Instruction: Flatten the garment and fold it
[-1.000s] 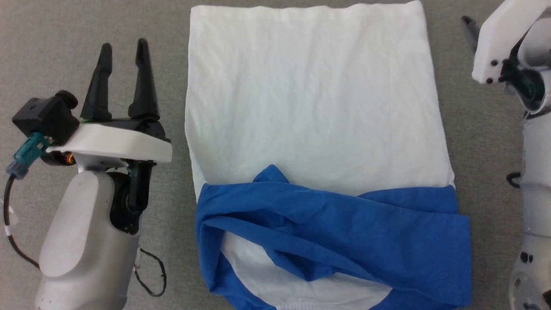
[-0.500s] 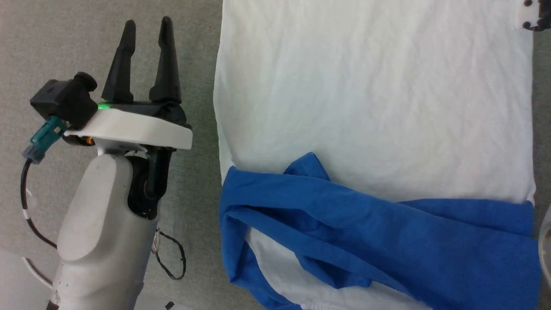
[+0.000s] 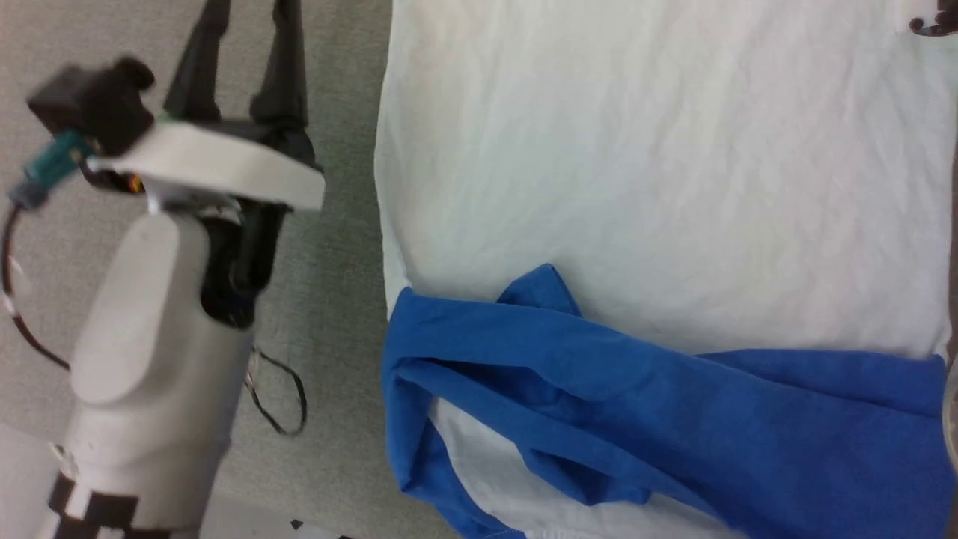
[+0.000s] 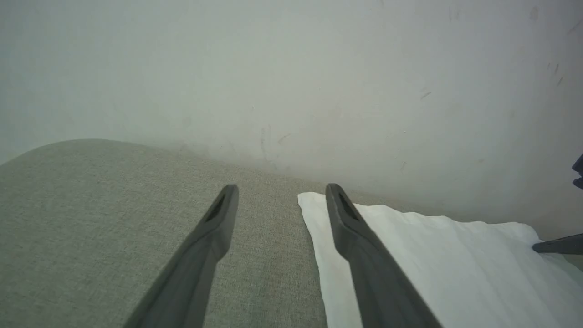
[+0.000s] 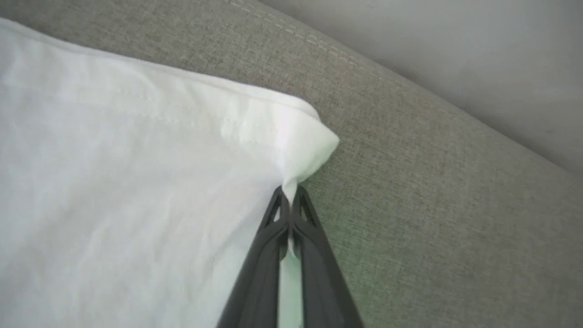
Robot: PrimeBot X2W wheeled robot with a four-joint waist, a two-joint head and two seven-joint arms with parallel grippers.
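Observation:
The garment (image 3: 644,187) lies flat on the grey surface, its white body spread out and its blue sleeves (image 3: 673,419) folded across the near part. My left gripper (image 3: 243,45) hovers open beside the garment's left edge, fingers pointing away from me. In the left wrist view the left gripper (image 4: 281,191) stands open over bare surface, the garment (image 4: 432,264) corner just beside its right finger. In the right wrist view my right gripper (image 5: 290,191) is shut on the garment (image 5: 114,173), pinching its far hem corner, which puckers upward at the tips.
The grey cloth-covered surface (image 3: 329,299) runs along the garment's left side. Its stitched edge (image 5: 364,64) passes close behind the pinched corner, with a pale floor beyond. A loop of black cable (image 3: 281,397) hangs by my left forearm.
The right gripper has gone from open to shut on the garment's far corner. The head camera has shifted, so the garment sits further right. My left gripper has moved forward, toward the top edge.

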